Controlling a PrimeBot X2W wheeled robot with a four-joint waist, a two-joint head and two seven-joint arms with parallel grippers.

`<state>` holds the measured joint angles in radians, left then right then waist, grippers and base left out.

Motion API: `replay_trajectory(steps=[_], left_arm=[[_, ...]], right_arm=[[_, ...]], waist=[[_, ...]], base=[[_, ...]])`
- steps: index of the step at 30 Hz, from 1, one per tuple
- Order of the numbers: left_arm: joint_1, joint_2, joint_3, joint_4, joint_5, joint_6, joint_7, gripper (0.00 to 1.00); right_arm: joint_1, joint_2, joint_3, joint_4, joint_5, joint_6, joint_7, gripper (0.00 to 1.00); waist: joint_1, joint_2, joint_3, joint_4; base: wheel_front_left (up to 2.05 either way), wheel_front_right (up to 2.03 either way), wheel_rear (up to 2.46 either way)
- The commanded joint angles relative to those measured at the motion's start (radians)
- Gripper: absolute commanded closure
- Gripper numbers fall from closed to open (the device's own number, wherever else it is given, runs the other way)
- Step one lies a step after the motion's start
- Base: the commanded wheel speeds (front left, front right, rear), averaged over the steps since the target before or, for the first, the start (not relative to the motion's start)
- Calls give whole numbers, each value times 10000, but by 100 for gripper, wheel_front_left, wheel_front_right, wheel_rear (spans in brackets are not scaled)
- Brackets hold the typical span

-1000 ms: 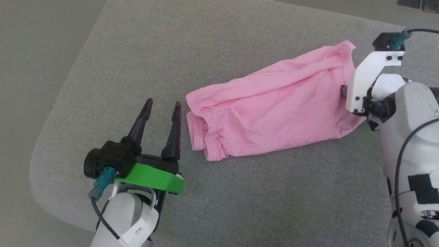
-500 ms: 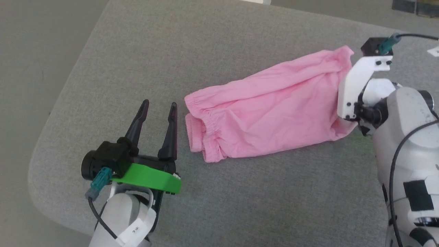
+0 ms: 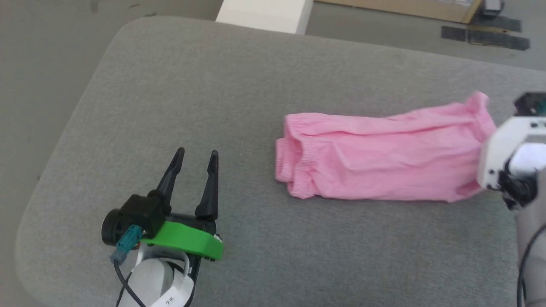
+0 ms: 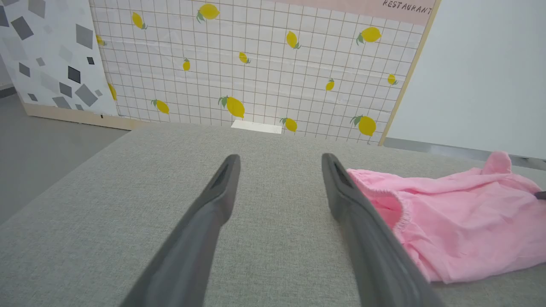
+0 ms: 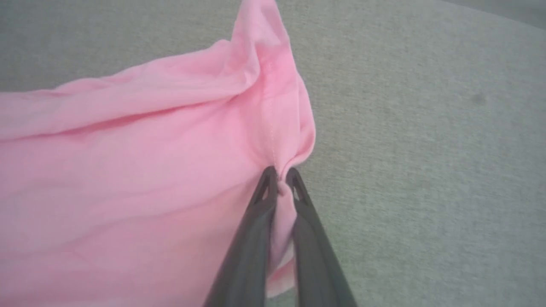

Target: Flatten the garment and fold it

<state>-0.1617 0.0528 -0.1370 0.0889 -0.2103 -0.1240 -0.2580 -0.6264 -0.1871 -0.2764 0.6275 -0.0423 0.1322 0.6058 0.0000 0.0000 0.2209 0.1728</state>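
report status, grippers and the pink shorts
Right gripper shut on garment edge. Left gripper open, short of waistband end. Garment rumpled, folded lengthwise, on grey table top. Nothing in the way.

Garment (image 3: 384,162): thin soft matt cloth. Table top: coarse woven grey fabric.

A pink garment (image 3: 384,166) lies rumpled on the grey table top.
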Motion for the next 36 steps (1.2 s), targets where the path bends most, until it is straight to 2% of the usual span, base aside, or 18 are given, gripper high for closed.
replay_trajectory(steps=[1,9,12,16,22,27,31,36], left_arm=[[149,-16,32,20,89,-67,-38,0],[244,1,95,50,101,-67,-38,0],[248,0,88,67,98,-67,-38,0],[273,-1,11,103,85,-67,-38,0],[323,32,-135,158,47,-67,-38,0],[371,44,-179,181,17,-67,-38,0],[310,38,-265,198,-16,-67,-38,0],[105,23,-369,177,-79,-67,-38,0]], right_arm=[[386,-92,-188,-347,-142,-15,-23,100],[1518,-134,-897,-2033,-685,-15,63,100],[1698,-90,-752,-2547,-824,-15,23,100],[1831,-36,-79,-3314,-842,-15,33,100],[1910,-240,1838,-4666,-513,-15,406,100],[1625,-534,4030,-5502,-69,-15,1004,100],[1146,-721,5704,-5393,421,-15,1382,100],[462,-622,7370,-4466,797,-15,1492,100]], waist=[[0,0,-278,-360],[0,0,-423,-788],[0,0,-463,-853],[0,0,-549,-846],[0,0,-691,-680],[0,0,-728,-517],[0,0,-633,-326],[0,0,-380,-54]], base=[[0,0,0],[0,0,0],[0,0,0],[0,0,0],[0,0,0],[0,0,0],[0,0,0],[0,0,0]])
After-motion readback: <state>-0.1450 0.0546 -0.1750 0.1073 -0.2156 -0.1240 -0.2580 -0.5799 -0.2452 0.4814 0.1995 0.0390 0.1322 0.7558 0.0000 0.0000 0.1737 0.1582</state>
